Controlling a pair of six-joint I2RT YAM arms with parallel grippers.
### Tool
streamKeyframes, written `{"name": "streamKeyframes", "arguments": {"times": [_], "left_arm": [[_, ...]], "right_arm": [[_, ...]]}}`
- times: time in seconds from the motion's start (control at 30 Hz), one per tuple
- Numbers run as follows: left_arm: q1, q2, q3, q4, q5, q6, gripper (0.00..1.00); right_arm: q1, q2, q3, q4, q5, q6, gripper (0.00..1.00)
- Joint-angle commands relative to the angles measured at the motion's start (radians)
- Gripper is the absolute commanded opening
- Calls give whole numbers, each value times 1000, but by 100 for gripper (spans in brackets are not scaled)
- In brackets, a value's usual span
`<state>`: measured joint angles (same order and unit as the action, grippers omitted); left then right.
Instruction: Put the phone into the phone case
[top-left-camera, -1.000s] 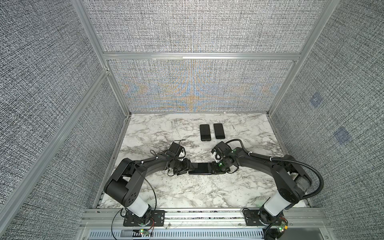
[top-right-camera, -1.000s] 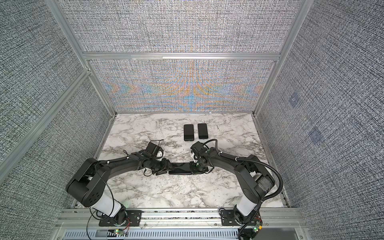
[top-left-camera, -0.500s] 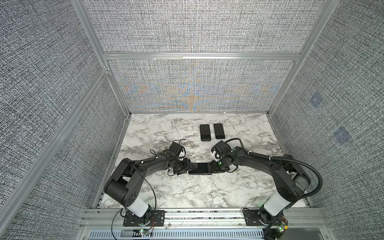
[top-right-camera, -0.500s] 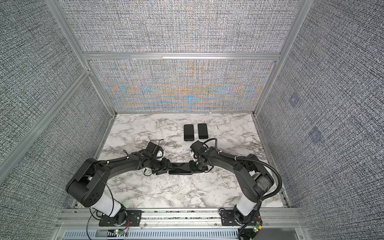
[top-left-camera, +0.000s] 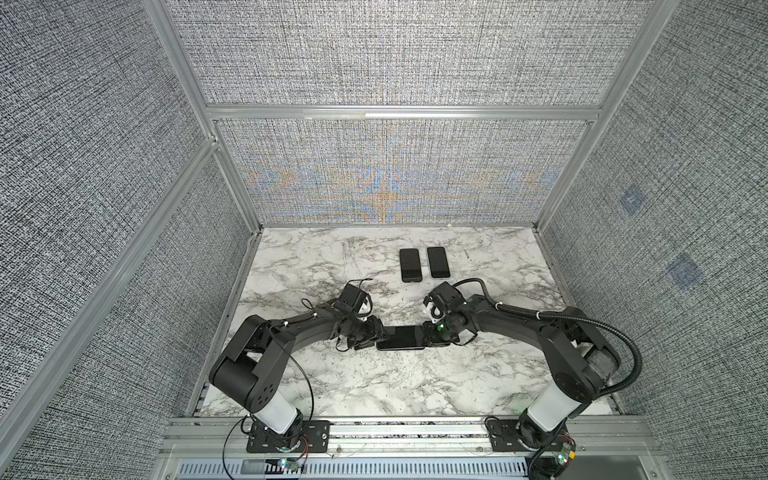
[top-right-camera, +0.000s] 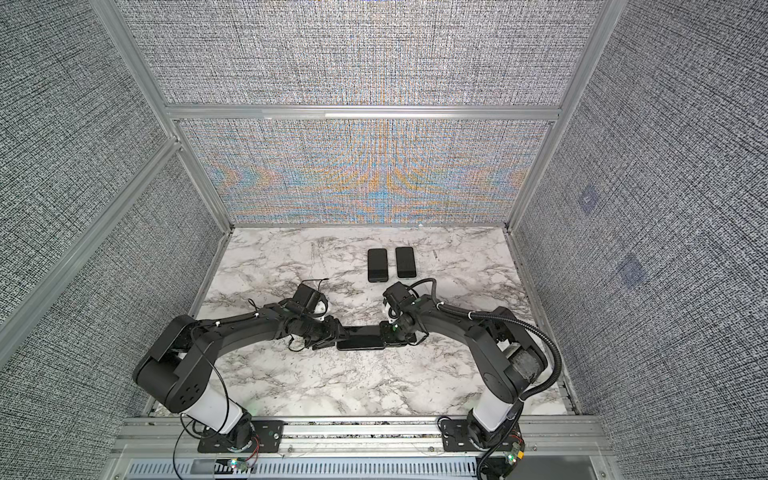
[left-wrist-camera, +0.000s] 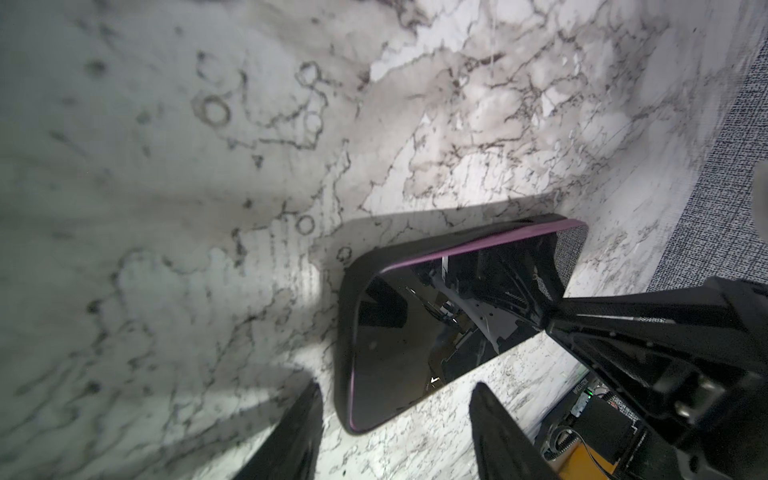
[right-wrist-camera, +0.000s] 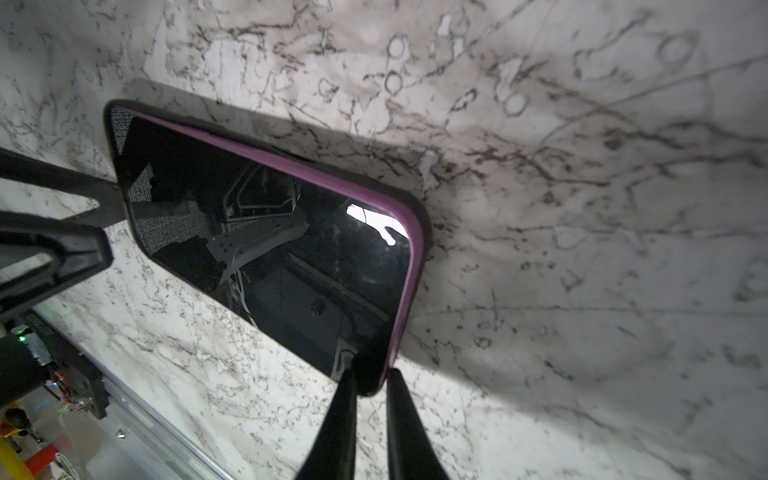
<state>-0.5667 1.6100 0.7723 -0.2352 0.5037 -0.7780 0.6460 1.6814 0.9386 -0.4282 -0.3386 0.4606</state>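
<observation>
The phone (top-left-camera: 401, 337) is a dark-screened slab with a purple rim, lying flat at mid-table between both grippers in both top views. It rests in the black phone case (left-wrist-camera: 347, 291), whose rim (right-wrist-camera: 422, 224) shows outside the purple edge; one long purple side stands above the case wall. My right gripper (right-wrist-camera: 371, 384) is shut on the phone's corner at its right end. My left gripper (left-wrist-camera: 395, 415) is open at the phone's left end, its fingertips (left-wrist-camera: 299, 419) on either side of that corner without touching it.
Two more dark slabs (top-left-camera: 410, 264) (top-left-camera: 439, 262) lie side by side toward the back of the marble table (top-left-camera: 374, 386). Fabric walls with aluminium posts close in three sides. Both arms lie low over the table, converging at its middle.
My right gripper's fingers have drawn closer together on the phone's corner. Both arms and the phone have barely shifted.
</observation>
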Motion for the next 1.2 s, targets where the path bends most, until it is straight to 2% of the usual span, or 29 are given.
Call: {"name": "streamKeyframes", "arguments": {"times": [0.0, 0.43, 1.17], "left_arm": [[-2, 6, 6, 0, 2, 10, 58], [-7, 21, 8, 21, 12, 0, 57], [-9, 33, 25, 0, 6, 8, 57]], "right_arm": [[1, 11, -16, 6, -12, 3, 14], [1, 32, -55, 65, -47, 26, 10], [-1, 53, -40, 60, -31, 11, 8]]}}
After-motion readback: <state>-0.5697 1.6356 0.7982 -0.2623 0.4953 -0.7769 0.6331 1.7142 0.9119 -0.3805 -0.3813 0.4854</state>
